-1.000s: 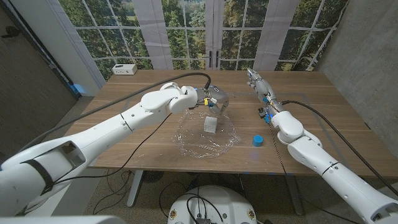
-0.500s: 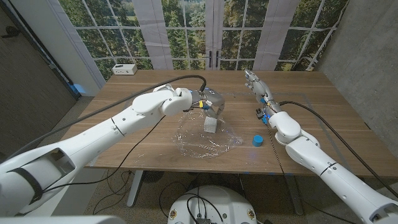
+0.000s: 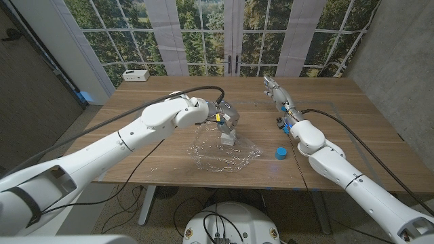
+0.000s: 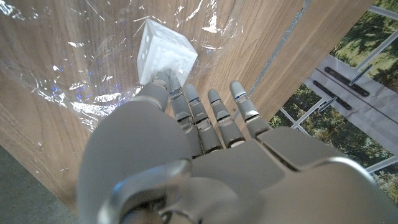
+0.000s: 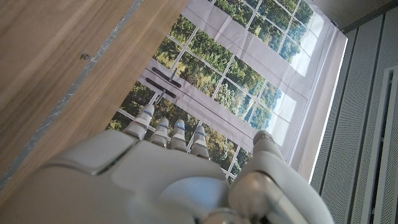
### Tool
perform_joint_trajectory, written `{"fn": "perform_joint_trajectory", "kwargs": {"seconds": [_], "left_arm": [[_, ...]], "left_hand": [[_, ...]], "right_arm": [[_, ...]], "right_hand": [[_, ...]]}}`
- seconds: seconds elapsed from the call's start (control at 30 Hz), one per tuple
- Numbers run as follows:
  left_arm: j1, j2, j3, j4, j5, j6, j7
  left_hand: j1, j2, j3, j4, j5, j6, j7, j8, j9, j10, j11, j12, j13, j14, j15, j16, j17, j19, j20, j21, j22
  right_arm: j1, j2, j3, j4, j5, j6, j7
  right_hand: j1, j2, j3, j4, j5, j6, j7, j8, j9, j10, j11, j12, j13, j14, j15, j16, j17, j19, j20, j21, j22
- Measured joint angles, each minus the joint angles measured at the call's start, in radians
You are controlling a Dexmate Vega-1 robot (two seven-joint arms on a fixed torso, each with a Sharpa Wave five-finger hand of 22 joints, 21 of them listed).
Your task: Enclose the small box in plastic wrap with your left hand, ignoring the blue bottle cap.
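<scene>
**A:** ok so where are we at? We can see the small box sitting on the plastic wrap around the middle of the table, and the wrap is spread out crinkly around it, mostly on the near side.

**B:** yep. Our left hand is right at the far side of the box. In the left wrist view the fingertips are on the box's edge with a fold of wrap under them. Fingers are close together and reaching forward. We can't honestly tell if it's pinching the film or just pressing on it.

**A:** fair. And the right hand?

**B:** off on the far right of the table, well apart from the box, fingers straight and side by side, holding nothing. The right wrist view just has those fingers stretched toward the windows.

**A:** blue bottle cap?

**B:** lying on bare wood to the right of the wrap, near the right forearm. There's also a little white box at the far left corner.
</scene>
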Motion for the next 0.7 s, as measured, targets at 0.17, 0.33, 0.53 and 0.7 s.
{"fn": "perform_joint_trajectory", "kwargs": {"seconds": [0.17,0.33,0.53,0.7], "left_arm": [[-0.001,-0.027,0.017,-0.007,0.079,0.037,-0.083],[-0.012,-0.058,0.024,0.012,0.115,0.074,-0.188],[-0.005,-0.065,0.017,0.015,0.106,0.098,-0.237],[0.026,-0.046,0.001,-0.012,0.105,0.116,-0.222]], "left_hand": [[-0.142,-0.039,-0.073,0.061,0.000,-0.217,-0.003,-0.121,-0.046,-0.051,0.056,-0.029,0.005,0.001,-0.003,-0.004,0.007,0.015,-0.005,0.000,0.000],[-0.304,-0.032,-0.137,0.144,0.001,-0.322,0.014,-0.217,-0.056,-0.130,0.108,-0.064,-0.001,-0.077,0.011,-0.034,0.012,-0.072,0.038,-0.045,0.000],[-0.403,-0.051,-0.185,0.193,0.006,-0.377,0.022,-0.263,-0.056,-0.173,0.135,-0.079,-0.010,-0.119,0.036,-0.043,0.009,-0.139,0.059,-0.082,0.000],[-0.413,-0.052,-0.186,0.194,0.006,-0.388,0.022,-0.277,-0.116,-0.176,0.135,-0.082,-0.012,-0.126,0.033,-0.043,0.009,-0.144,0.061,-0.086,0.000]], "right_arm": [[0.003,0.000,-0.001,0.003,0.003,-0.002,0.001],[0.004,0.001,0.000,0.004,0.007,-0.004,0.000],[0.003,0.001,0.003,0.004,0.009,-0.006,-0.006],[0.002,0.002,0.004,0.007,0.011,-0.006,-0.008]], "right_hand": [[-0.004,0.004,-0.003,0.003,0.000,0.000,0.000,0.000,0.000,-0.002,-0.002,0.000,0.000,0.000,0.000,0.000,0.000,0.000,-0.004,0.000,0.000],[-0.007,0.007,-0.003,0.003,0.000,0.000,0.000,0.000,0.000,-0.002,-0.002,0.000,0.000,0.000,0.000,0.000,0.000,0.000,-0.004,0.000,0.001],[-0.008,0.008,0.001,0.007,0.000,0.000,0.000,0.000,0.000,-0.002,-0.002,0.000,0.000,0.000,0.000,0.000,0.000,0.005,-0.009,0.000,0.002],[-0.010,0.010,0.001,0.007,0.000,0.000,0.000,0.000,0.000,-0.002,-0.002,0.000,0.000,0.000,0.000,0.000,0.000,0.005,-0.009,0.000,0.002]]}}
